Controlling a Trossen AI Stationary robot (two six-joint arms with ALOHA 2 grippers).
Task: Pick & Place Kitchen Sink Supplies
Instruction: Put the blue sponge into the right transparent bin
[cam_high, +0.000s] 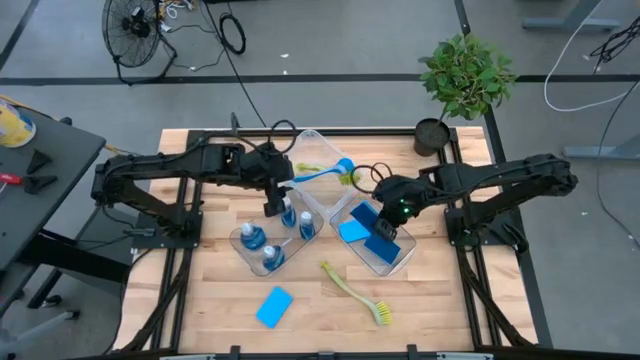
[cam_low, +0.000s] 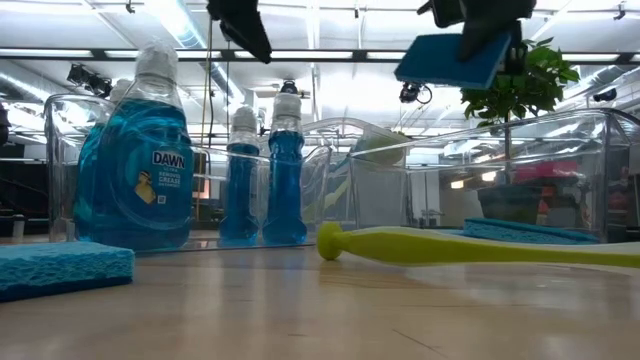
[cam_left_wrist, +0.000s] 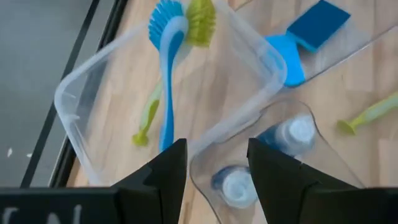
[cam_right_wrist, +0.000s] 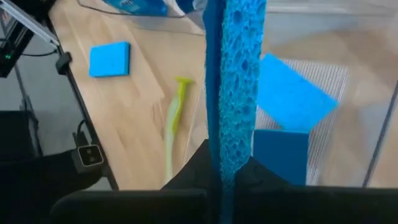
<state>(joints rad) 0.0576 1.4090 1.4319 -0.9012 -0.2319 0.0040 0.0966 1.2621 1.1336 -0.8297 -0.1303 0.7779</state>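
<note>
Wooden slat counter (cam_high: 210, 310). Left: flat light-blue sponge (cam_high: 274, 306) lies loose near the front edge. Clear plastic bin (cam_high: 243, 258) holds soap bottles (cam_high: 250, 236) of blue liquid, white caps; exact count is hard to tell through glare. Left gripper (cam_high: 272, 210) hovers over the bottles, fingers (cam_left_wrist: 163, 176) apart, nothing between them. Middle bin (cam_high: 316, 146), rounded corners, holds a blue brush (cam_high: 322, 174) and a green one, bristle heads together. Yellow-green brush (cam_high: 354, 292) lies on the bare counter. Right gripper (cam_high: 381, 228) is clamped on a porous dark-blue sponge (cam_right_wrist: 235, 87), edge-on above the right bin (cam_high: 398, 264); two sponges are inside, partly hidden.
</note>
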